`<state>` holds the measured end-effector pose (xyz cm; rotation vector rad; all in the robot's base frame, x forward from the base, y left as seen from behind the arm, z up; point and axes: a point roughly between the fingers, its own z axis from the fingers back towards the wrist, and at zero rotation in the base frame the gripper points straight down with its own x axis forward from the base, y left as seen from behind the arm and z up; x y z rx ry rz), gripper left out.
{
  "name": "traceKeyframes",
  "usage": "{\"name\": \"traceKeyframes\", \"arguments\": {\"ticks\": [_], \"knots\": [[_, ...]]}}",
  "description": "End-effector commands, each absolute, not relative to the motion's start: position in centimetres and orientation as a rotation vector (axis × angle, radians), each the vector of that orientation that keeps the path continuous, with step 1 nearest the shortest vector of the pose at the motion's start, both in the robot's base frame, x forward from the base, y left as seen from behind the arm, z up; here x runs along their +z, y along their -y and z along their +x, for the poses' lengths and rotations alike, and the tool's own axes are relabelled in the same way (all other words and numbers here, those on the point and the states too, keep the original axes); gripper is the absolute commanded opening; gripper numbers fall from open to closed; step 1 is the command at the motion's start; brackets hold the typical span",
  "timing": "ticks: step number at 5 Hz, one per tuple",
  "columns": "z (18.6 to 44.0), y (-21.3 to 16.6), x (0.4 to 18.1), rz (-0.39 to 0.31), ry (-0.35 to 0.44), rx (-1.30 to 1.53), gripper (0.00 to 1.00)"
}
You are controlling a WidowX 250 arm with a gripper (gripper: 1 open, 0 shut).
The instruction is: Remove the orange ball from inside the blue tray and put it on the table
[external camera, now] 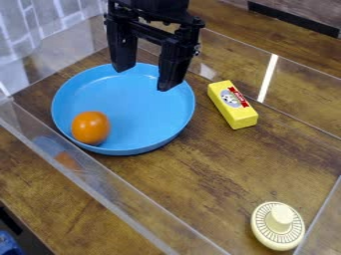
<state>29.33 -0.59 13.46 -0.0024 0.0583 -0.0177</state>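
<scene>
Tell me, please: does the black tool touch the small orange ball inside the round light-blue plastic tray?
Apart. The camera view shows the open black tool over the round light-blue plastic tray's far side, bare blue floor separating it from the small orange ball.

The robot's hand (150,62) is matte black, with two long flat fingers (123,50) under a boxy mount.

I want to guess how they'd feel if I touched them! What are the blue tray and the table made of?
The blue tray looks like smooth plastic: one even light-blue colour with a soft shine on its rim. The table looks like dark brown wood, with plank lines and grain showing; its glossy reflections suggest a varnish or clear cover, though I can't tell which.
</scene>
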Motion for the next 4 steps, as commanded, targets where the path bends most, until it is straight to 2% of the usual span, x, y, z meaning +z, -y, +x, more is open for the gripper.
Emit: {"name": "traceKeyframes", "arguments": {"ticks": [1, 4], "knots": [[29.2, 0.6, 12.9, -0.003, -0.072, -0.019, 1.00], [28.7, -1.0, 11.0, 0.006, -0.092, -0.014, 1.00]]}}
